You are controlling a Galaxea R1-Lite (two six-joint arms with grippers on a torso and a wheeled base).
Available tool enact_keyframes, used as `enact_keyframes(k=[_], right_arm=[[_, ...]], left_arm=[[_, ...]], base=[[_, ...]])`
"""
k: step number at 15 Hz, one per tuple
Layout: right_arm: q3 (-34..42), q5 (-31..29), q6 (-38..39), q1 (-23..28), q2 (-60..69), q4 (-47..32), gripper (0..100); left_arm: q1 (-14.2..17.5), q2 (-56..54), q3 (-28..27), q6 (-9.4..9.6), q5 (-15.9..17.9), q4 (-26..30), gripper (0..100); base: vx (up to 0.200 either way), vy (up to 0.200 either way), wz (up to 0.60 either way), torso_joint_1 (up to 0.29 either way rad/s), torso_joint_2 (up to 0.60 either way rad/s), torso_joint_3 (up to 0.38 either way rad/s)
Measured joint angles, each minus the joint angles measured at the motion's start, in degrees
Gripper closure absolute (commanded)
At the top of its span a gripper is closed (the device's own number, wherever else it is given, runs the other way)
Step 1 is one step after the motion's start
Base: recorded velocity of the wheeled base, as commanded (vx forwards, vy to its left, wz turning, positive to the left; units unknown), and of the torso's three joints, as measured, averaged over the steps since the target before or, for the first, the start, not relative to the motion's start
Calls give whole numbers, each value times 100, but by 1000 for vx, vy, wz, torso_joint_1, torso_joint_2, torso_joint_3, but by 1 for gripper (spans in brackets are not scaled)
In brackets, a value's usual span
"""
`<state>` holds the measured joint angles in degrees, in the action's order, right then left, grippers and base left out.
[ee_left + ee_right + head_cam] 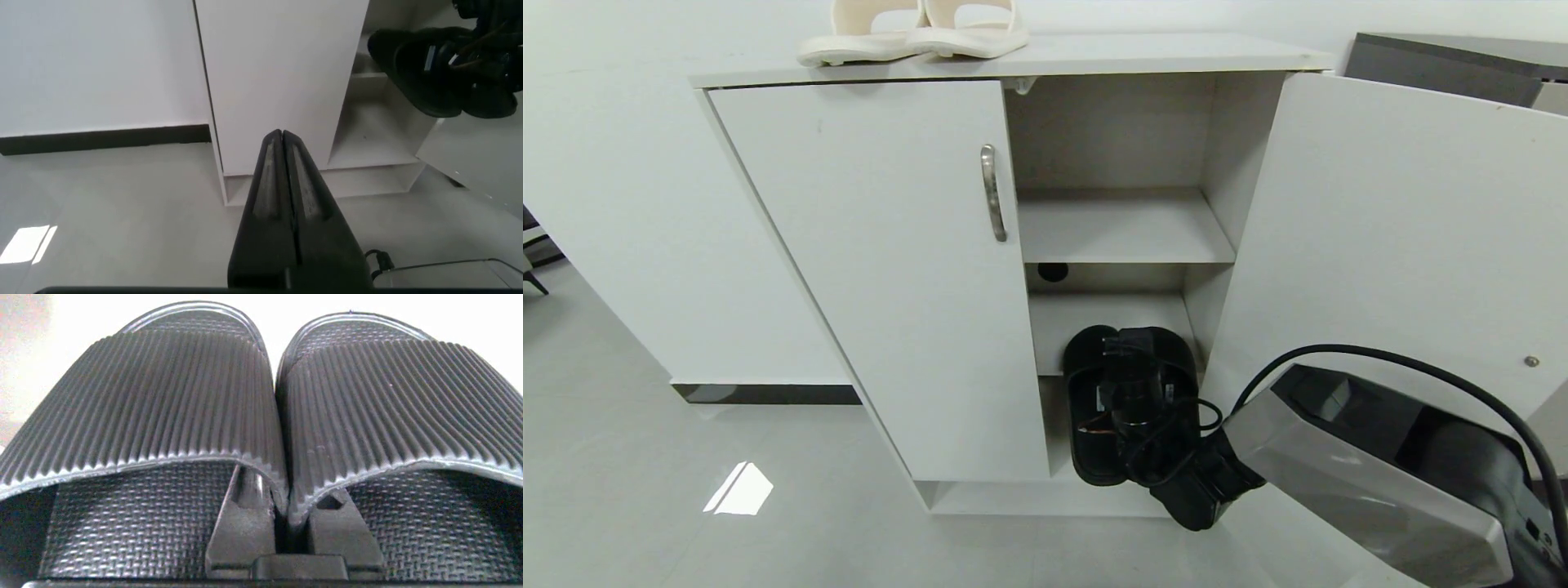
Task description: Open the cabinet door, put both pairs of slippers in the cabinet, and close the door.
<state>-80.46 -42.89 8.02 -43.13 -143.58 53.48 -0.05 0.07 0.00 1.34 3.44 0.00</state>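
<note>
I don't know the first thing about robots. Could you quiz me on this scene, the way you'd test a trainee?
1. True or false: the right gripper holds the black slippers.
2. Where is the white pair? A: on top of the cabinet. B: on the floor. C: on the upper shelf.
3. In a word: which cabinet door stands open?

Key
1. True; it pinches the two together.
2. A.
3. The right door; the left door is shut.

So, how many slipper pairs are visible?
2: black pair in the right gripper at the cabinet's lower shelf; cream pair on the cabinet top. The closed door may hide more.
</note>
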Motion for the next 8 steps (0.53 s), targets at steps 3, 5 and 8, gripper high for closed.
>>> enact_keyframes(k=[3,5,8], right_arm=[[-39,9,67,16,-18,-50,100],[-71,16,90,60,-33,-57,100],[-88,20,93,44,-105,-61,100]], left_arm=[[2,0,0,-1,0,0,100],[2,2,0,-4,0,0,100],[-5,2,0,-4,-2,2,100]], base=[[200,0,0,4,2,7],[200,0,0,0,0,5],[200,0,0,2,2,2]])
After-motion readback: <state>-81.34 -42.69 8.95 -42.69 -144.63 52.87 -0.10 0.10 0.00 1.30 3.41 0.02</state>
